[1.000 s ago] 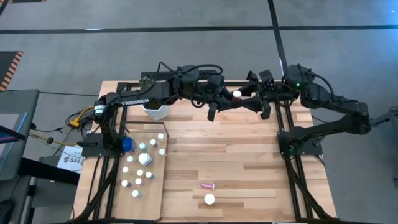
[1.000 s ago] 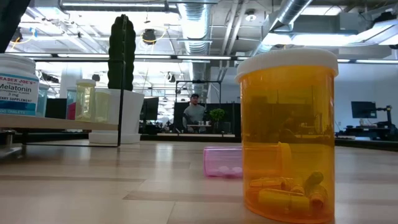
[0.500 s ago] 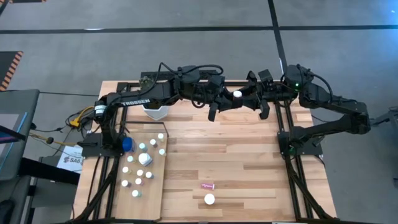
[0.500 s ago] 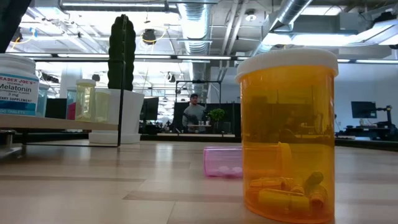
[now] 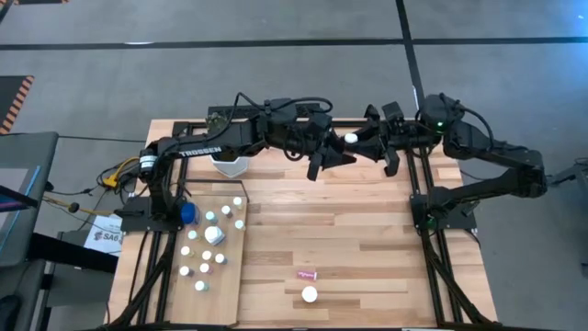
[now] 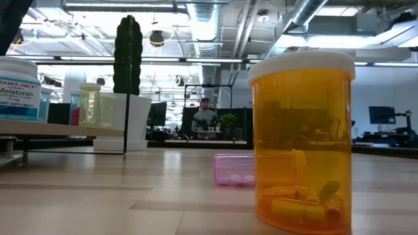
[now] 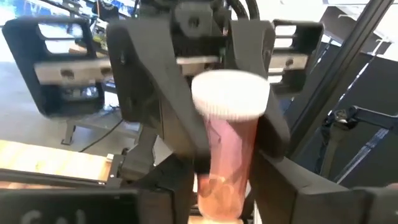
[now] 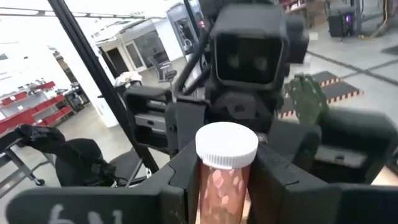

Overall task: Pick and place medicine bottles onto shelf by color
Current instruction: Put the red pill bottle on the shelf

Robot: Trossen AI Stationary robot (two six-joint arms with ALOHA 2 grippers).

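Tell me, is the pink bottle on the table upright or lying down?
Lying down. The pink bottle lies on its side near the upright amber bottle.

You have bare tabletop (image 5: 367,230) across the middle. Bottles crowd the shelf (image 5: 225,294); an amber bottle (image 5: 310,294) and a fallen pink bottle (image 5: 307,274) obstruct the near edge.

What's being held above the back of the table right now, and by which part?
A pink medicine bottle with a white cap; both the left end effector and right end effector flank its body, below the cap.
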